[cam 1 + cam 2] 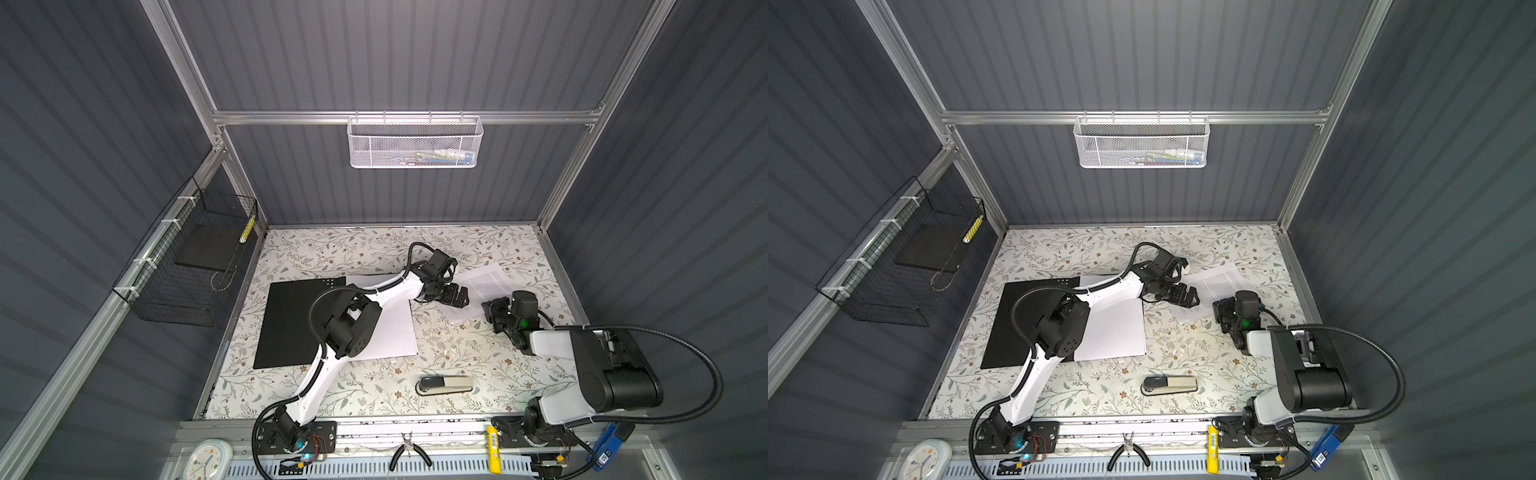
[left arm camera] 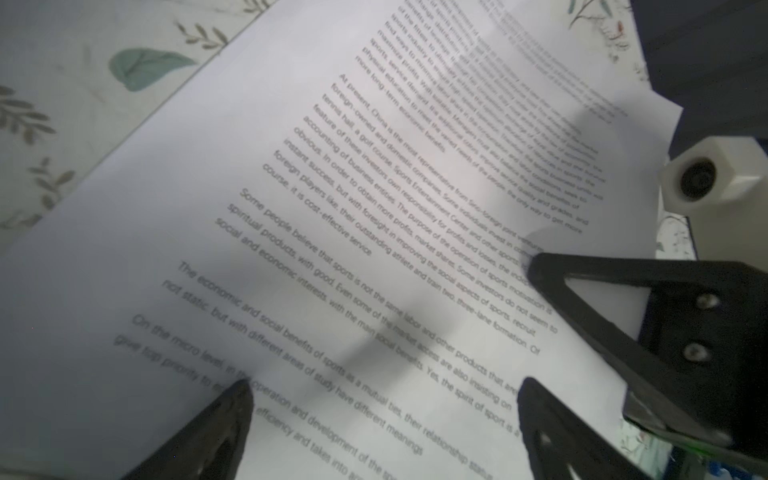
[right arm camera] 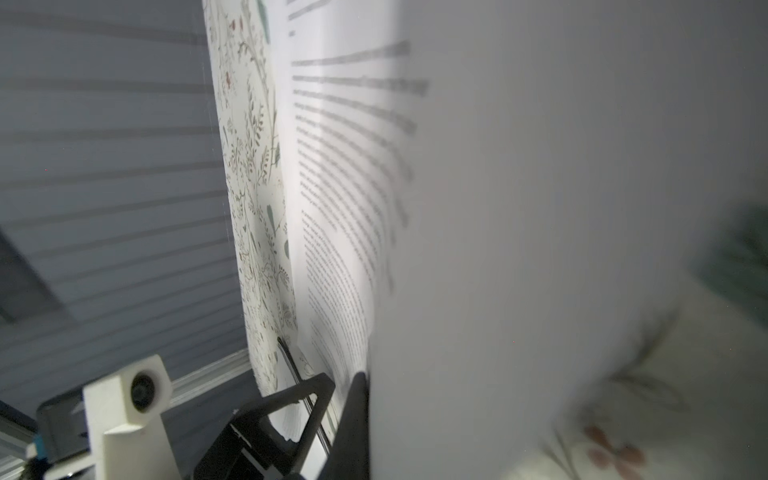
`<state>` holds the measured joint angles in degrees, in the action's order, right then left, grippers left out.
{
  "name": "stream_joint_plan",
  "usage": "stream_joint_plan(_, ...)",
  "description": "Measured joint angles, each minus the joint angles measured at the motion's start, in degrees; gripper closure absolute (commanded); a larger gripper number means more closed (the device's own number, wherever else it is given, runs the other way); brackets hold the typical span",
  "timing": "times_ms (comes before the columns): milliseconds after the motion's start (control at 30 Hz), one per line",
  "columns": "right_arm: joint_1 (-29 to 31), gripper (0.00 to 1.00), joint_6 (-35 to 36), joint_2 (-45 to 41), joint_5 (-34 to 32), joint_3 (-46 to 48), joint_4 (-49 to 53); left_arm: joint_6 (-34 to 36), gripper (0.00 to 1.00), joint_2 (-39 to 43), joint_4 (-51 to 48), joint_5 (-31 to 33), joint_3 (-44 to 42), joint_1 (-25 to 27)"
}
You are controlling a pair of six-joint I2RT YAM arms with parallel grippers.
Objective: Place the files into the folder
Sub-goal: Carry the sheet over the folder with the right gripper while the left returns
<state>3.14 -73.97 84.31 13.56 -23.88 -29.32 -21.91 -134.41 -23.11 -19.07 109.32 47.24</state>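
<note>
My L gripper is spread wide, tips pointing down over the white paper sheets printed w/ blocks of small black text. In the L wrist view its black fingers sit right at the top page, w/ lines of text betw. them. Can't tell if they press on it or hang just off it.

My R gripper is pressed together, pinching the sheets at the edge nearest it, just beside the L gripper. In the R wrist view the top page bows up right against one black finger. The rest of the page runs away from the gripper along the pale floral-print counter.

The thin flat black rectangular folder lies flat on the counter well to the left of the L gripper, apart from the printed sheets. There are small pale marks near its far right corner, too small to read.

A blank white page lies betw. the folder and the L gripper. My L arm crosses both, so I can't tell if the page overlaps the folder or only butts against it.

A grey-and-black stapler lies on the base side of both grippers, clear of all the paper.
</note>
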Motion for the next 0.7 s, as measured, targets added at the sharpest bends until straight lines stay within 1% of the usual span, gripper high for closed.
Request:
stream_joint_plan(67,0.11,1.00,4.72,-2.93,-0.09,-3.91,6.75,0.00,0.00,4.57,1.62,-0.55,-3.78,0.00)
stream_joint_plan(167,1.27,1.00,14.05,-6.19,-0.17,-13.84,18.80,0.00,0.00,16.20,5.07,1.64,-11.28,0.00)
stream_joint_plan(267,4.70,1.00,24.76,-6.97,-0.98,-27.08,31.41,0.07,0.00,31.26,10.19,7.37,-19.58,-0.17)
stream_joint_plan(367,10.36,1.00,34.29,-6.34,-1.38,-39.67,42.45,0.31,0.00,44.04,14.16,13.38,-26.49,-0.37)
stream_joint_plan(467,16.81,1.00,41.44,-2.91,0.46,-51.67,51.34,1.27,0.00,53.70,14.64,19.82,-33.27,-0.85)
stream_joint_plan(533,21.42,1.00,45.11,0.90,2.49,-59.08,56.30,2.67,0.00,59.19,12.70,24.96,-38.01,-0.87)
stream_joint_plan(633,28.41,1.00,48.70,6.82,6.88,-67.32,60.98,5.49,0.00,66.62,8.17,32.06,-44.06,-1.18)
stream_joint_plan(700,31.76,1.00,49.53,9.46,11.15,-69.35,61.31,7.67,0.00,71.73,5.27,36.30,-47.43,-1.22)
